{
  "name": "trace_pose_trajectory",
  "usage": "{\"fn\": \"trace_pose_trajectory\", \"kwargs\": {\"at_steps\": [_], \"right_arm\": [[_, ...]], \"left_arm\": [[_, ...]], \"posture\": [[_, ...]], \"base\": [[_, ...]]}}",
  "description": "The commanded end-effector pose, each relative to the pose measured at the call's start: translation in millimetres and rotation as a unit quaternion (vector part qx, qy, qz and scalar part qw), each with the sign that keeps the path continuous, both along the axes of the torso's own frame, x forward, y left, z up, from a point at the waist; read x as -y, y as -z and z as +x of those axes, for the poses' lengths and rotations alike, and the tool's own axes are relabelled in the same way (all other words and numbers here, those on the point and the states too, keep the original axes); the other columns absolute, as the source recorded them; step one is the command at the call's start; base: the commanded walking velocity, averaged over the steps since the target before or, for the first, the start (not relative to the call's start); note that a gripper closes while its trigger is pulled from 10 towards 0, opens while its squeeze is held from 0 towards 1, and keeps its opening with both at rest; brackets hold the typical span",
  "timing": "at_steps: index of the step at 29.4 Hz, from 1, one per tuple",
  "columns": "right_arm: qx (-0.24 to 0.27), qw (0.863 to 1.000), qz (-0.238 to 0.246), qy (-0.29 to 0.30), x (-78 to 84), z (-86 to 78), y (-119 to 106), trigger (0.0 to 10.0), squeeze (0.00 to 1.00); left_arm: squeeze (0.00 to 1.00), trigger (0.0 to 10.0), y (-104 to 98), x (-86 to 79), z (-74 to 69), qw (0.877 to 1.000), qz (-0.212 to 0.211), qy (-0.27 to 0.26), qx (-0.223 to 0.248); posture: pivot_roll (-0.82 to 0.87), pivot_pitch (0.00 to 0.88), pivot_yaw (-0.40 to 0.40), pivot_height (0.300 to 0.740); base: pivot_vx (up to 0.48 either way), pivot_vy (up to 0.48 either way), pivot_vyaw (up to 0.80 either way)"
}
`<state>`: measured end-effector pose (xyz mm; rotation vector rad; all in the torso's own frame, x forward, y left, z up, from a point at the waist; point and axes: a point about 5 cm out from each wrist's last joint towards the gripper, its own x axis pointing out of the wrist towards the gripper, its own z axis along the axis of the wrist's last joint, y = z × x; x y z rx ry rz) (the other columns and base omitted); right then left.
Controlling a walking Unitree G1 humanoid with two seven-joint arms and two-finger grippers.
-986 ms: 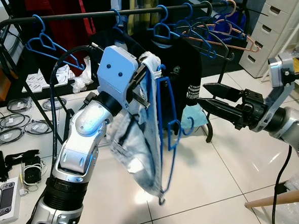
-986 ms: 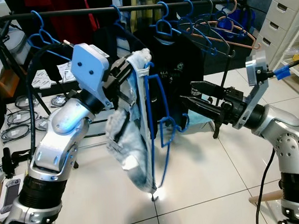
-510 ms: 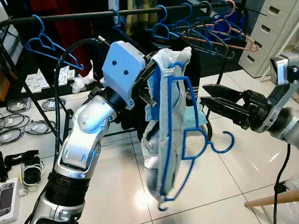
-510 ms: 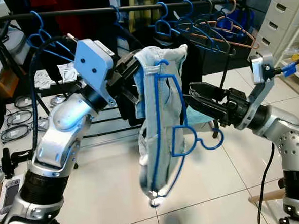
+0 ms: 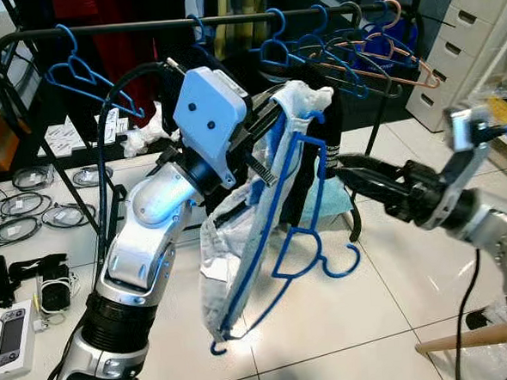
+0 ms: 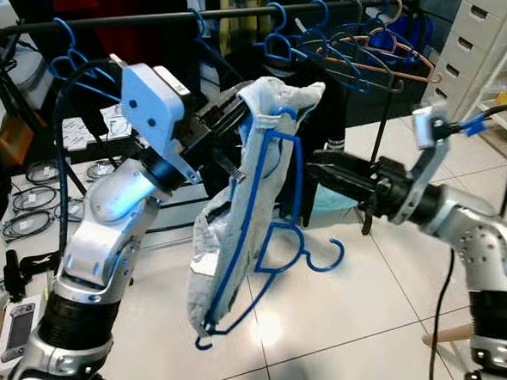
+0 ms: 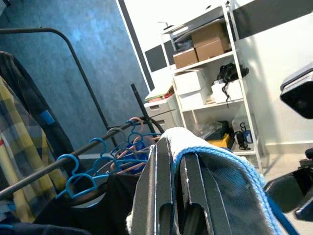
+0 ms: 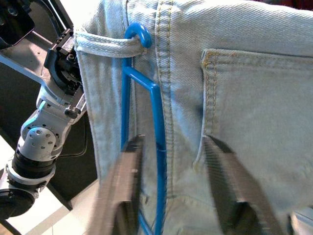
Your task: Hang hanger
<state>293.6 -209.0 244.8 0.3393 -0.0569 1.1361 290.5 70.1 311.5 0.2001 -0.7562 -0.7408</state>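
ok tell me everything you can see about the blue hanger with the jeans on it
The blue hanger looks like thin plastic, with a triangular frame and a curled hook that sticks out to the right, so it is held turned on its side. Light, pale-washed denim jeans are draped over it, a belt loop caught on one hanger tip. The left end effector clamps the jeans near the top, in front of the clothes rail. The right end effector reaches toward it with its fingers open on either side of the frame, not yet gripping.
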Motion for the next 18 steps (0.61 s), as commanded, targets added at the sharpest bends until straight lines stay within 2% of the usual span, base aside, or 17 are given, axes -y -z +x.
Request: {"fn": "trace_pose_trajectory", "kwargs": {"at_steps": [1,3,4,6,8,10,11,14,15,16,17,18], "right_arm": [[-0.003,1.0,-0.014,-0.02,-9.0,-2.1,3,3.8,0.0],[-0.009,0.999,-0.028,-0.045,-17.9,-4.8,8,3.8,0.0],[-0.01,0.998,-0.034,-0.051,-20.6,-5.1,9,4.7,0.0],[-0.01,0.998,-0.036,-0.054,-21.8,-5.1,10,4.7,0.0],[-0.009,0.998,-0.037,-0.057,-24.1,-4.6,10,3.8,0.0],[-0.007,0.998,-0.037,-0.059,-25.1,-4.7,10,3.8,0.0],[-0.004,0.997,-0.039,-0.061,-26.6,-4.7,9,2.9,0.0],[-0.002,0.997,-0.04,-0.061,-27.6,-4.6,8,2.9,0.0],[0.001,0.997,-0.049,-0.057,-28.0,-4.0,8,2.0,0.0],[-0.004,0.995,-0.087,-0.039,-27.5,-1.1,10,0.0,0.0],[-0.004,0.995,-0.087,-0.039,-27.5,-1.1,10,0.0,0.0],[-0.009,0.993,-0.114,-0.025,-26.7,0.9,12,0.0,0.0]], "left_arm": [[0.0,10.0,-8,-0.4,-8.9,0.999,-0.017,0.015,0.025],[0.0,10.0,-8,0.3,-9.2,0.999,-0.021,0.018,0.023],[0.0,10.0,-7,1.0,-9.2,0.999,-0.024,0.019,0.022],[0.0,10.0,-7,1.4,-9.2,0.999,-0.025,0.02,0.021],[0.0,10.0,-7,2.5,-9.5,0.999,-0.027,0.022,0.02],[0.0,10.0,-6,2.9,-9.4,0.999,-0.028,0.023,0.019],[0.0,10.0,-5,3.1,-9.0,0.999,-0.028,0.022,0.018],[0.0,10.0,-5,2.9,-8.5,0.999,-0.028,0.021,0.017],[0.0,10.0,-2,1.4,-6.5,1.0,-0.022,0.012,0.015],[0.0,10.0,3,-0.8,-2.6,1.0,0.003,-0.012,0.019],[0.0,10.0,3,-0.8,-2.6,1.0,0.003,-0.012,0.019],[0.0,10.0,6,-2.4,0.0,0.999,0.022,-0.029,0.023]], "posture": [[-0.08,0.142,0.014,0.74],[-0.08,0.142,0.014,0.74],[-0.08,0.141,0.012,0.74],[-0.08,0.141,0.012,0.74],[-0.08,0.142,0.011,0.74],[-0.08,0.141,0.01,0.74],[-0.08,0.141,0.009,0.74],[-0.08,0.141,0.009,0.74],[-0.08,0.14,0.008,0.74],[-0.08,0.141,0.008,0.74],[-0.08,0.141,0.008,0.74],[-0.08,0.142,0.008,0.74]], "base": [[0.0,0.0,0.0],[0.0,0.0,0.0],[0.0,0.0,0.0],[0.0,0.0,0.0],[0.0,0.0,0.0],[0.0,0.0,0.0],[0.0,0.0,0.0],[0.0,0.0,0.0],[0.0,0.0,0.0],[0.0,0.0,0.0],[0.0,0.0,0.0],[0.0,0.0,0.0]]}}
